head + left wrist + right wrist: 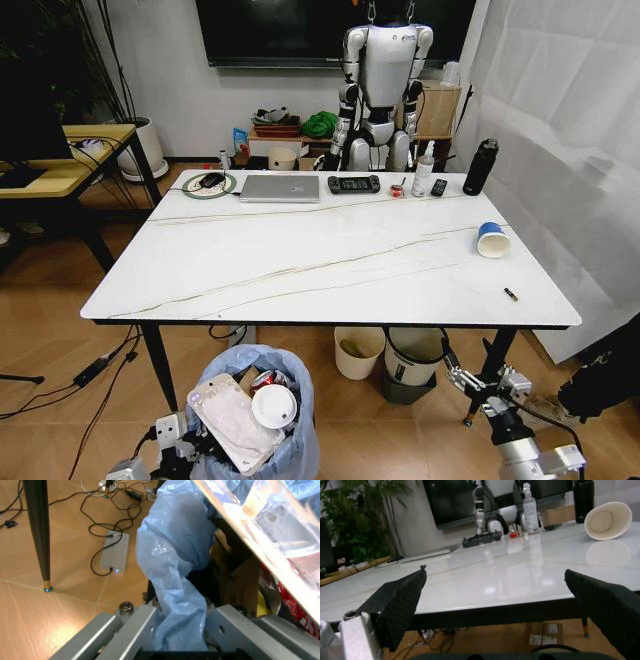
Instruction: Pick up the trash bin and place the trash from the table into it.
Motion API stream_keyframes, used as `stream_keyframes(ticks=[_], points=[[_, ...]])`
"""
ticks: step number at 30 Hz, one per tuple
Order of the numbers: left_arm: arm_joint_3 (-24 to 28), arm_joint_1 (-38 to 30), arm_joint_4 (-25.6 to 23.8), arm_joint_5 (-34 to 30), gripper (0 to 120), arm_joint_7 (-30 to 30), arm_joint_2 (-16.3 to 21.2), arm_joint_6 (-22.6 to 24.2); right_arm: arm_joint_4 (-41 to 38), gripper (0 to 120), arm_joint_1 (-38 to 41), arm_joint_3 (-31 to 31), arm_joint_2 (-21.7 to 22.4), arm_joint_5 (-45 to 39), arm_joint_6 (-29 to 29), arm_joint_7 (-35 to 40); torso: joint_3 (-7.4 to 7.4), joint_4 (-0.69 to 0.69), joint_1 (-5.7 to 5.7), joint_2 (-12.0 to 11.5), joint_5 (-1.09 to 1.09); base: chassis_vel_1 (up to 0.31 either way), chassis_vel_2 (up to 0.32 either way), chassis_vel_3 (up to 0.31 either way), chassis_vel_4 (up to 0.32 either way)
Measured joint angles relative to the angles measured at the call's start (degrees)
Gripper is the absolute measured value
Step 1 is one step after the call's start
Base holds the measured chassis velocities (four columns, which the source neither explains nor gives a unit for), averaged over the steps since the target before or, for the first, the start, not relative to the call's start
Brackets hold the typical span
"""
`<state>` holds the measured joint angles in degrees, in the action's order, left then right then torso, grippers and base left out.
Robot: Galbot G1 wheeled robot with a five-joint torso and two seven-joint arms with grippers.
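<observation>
The left tool [180, 630] grips the nearly full trash bin [262, 405]; the right tool [495, 596] gapes wide; a blue cup [492, 239] remains near the tabletop's [300, 260] right edge.

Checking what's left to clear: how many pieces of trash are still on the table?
2. A blue paper cup lies on its side near the table's right edge, and a small dark item sits nearer the front right corner. The rest looks like non-trash.

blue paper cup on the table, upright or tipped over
Tipped over: the blue paper cup lies on its side on the table, open mouth facing the near edge.
</observation>
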<state>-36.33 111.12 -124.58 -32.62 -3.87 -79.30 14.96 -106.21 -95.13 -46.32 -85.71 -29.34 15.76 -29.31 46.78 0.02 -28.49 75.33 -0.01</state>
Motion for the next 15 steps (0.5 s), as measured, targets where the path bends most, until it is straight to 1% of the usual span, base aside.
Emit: stream_keyframes(ticks=[15], points=[[0.6, 0.5, -0.4, 1.3, 0, 0.1, -1.6, -0.3, 0.6, 100, 0.1, 0.2, 1.0, -2.8, -0.2, -1.1, 0.0, 0.0, 0.0, 0.0, 0.02, 0.0, 0.0, 0.0, 0.0]])
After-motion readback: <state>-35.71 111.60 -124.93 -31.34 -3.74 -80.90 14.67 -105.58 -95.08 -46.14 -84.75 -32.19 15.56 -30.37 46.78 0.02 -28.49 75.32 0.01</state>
